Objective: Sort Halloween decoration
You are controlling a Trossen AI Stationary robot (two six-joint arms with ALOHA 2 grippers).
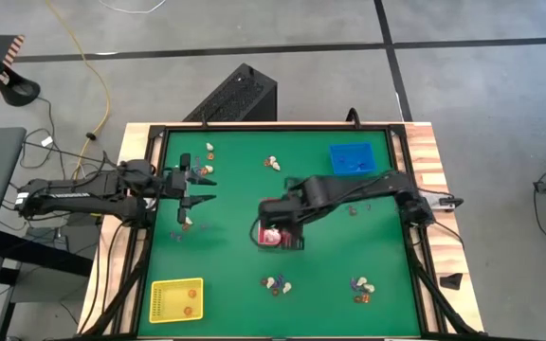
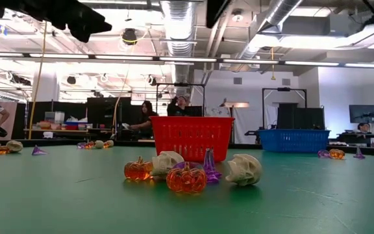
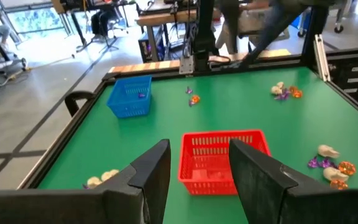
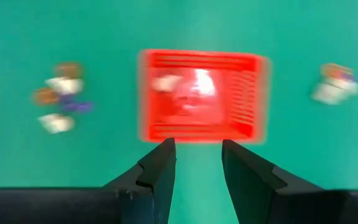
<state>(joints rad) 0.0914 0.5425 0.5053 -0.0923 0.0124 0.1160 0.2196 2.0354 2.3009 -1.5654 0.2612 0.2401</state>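
Small trinkets (orange pumpkins, cream skulls, purple hats) lie in clusters on the green mat: near the front (image 1: 275,282), front right (image 1: 361,287), far side (image 1: 271,163) and beside my left gripper (image 1: 186,223). The low view shows one cluster up close: two pumpkins (image 2: 186,179), two skulls and a purple hat. The red tray (image 1: 275,239) stands mid-table with pale pieces (image 4: 197,84) inside. My right gripper (image 1: 271,227) hovers above it, pointing down, open and empty (image 4: 197,149). My left gripper (image 1: 209,185) is open over the mat's left side, empty (image 3: 199,162).
A blue tray (image 1: 354,158) stands at the far right of the mat. A yellow tray (image 1: 176,300) holding small orange pieces sits at the near left. A black frame (image 1: 145,218) borders the mat. People sit in the room behind the table (image 2: 145,117).
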